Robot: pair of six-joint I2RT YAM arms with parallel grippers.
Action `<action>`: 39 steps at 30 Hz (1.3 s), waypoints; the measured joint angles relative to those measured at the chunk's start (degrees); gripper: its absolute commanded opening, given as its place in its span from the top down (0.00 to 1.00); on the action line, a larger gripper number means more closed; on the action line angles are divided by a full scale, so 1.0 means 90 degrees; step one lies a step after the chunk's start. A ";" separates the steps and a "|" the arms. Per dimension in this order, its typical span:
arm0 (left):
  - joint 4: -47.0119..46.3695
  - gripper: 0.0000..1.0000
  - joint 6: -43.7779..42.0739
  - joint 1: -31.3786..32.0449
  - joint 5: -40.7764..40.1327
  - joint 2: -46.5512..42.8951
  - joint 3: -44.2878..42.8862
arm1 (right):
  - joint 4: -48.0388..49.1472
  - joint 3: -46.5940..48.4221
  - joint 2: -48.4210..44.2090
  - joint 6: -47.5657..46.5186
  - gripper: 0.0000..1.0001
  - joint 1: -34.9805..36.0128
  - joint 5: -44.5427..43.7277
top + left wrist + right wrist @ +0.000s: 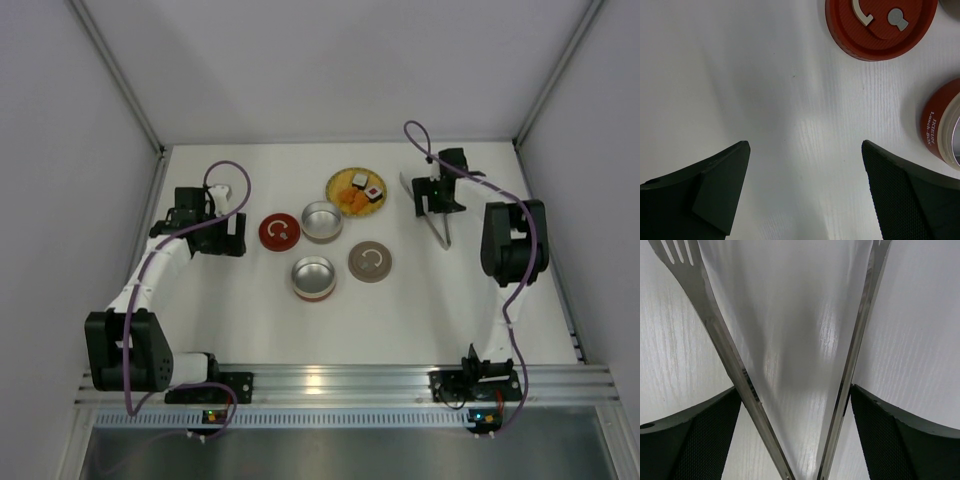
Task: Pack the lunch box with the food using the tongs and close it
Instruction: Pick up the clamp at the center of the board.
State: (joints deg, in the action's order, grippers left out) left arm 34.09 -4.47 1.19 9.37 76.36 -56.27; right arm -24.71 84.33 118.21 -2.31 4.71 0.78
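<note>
The silver tongs (436,218) lie on the white table at the right, their V narrowing toward the near side. My right gripper (437,196) straddles them. In the right wrist view its black pads (715,420) press the outside of both tong arms (720,335), and the forked tip shows at top left. The food sits on a yellow woven plate (340,180): orange chunks (350,200), a white-and-black cube (359,180) and a dark cube with a red top (374,192). Two open round lunch box tins (321,221) (313,277) stand mid-table. My left gripper (232,236) hangs open over bare table.
A red lid (279,231) lies left of the far tin and a brown lid (370,261) lies right of the near tin. The left wrist view shows the red lid (880,25) ahead and the red-walled tin (942,125) at the right. Enclosure walls border the table.
</note>
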 measured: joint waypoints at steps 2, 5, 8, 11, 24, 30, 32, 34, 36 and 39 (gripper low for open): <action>-0.0002 0.02 0.0000 0.0000 0.0000 -0.0024 0.0000 | 0.0027 -0.0034 -0.0015 -0.0015 0.17 -0.0012 0.0015; -0.0002 0.02 0.0000 0.0000 0.0000 -0.0027 0.0000 | 0.0029 -0.0041 -0.0022 -0.0032 0.30 -0.0024 0.0032; -0.0002 0.02 0.0000 0.0000 -0.0002 -0.0027 0.0000 | 0.0032 -0.0061 -0.0036 -0.0056 0.39 -0.0044 0.0046; -0.0002 0.02 0.0000 0.0000 -0.0027 -0.0027 -0.0002 | 0.0007 -0.0165 -0.0134 -0.0068 0.47 -0.0046 0.0090; 0.0027 0.02 -0.0027 0.0000 -0.0049 -0.0376 -0.0022 | -0.1231 -0.0175 -0.1559 -0.0313 0.71 -0.0049 0.0692; 0.0090 0.02 -0.0034 0.0000 -0.0041 -0.0532 -0.0022 | -0.1661 0.0197 -0.1904 -0.0420 0.69 -0.0049 0.1088; 0.0097 0.02 -0.0036 0.0000 -0.0041 -0.0622 -0.0022 | -0.1824 0.0223 -0.1982 -0.0457 0.68 -0.0049 0.1195; 0.0102 0.02 -0.0036 0.0000 -0.0041 -0.0716 -0.0022 | -0.1965 0.0226 -0.2072 -0.0486 0.67 -0.0049 0.1316; 0.0112 0.02 -0.0036 0.0000 -0.0039 -0.0797 -0.0022 | -0.2091 0.0228 -0.2159 -0.0525 0.66 -0.0049 0.1438; 0.0124 0.02 -0.0034 0.0000 -0.0022 -0.0852 -0.0022 | -0.2263 0.0313 -0.2254 -0.0568 0.65 -0.0049 0.1610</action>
State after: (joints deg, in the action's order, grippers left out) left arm 35.20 -4.78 1.19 9.17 68.69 -56.47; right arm -45.08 87.15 97.93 -7.42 4.27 15.27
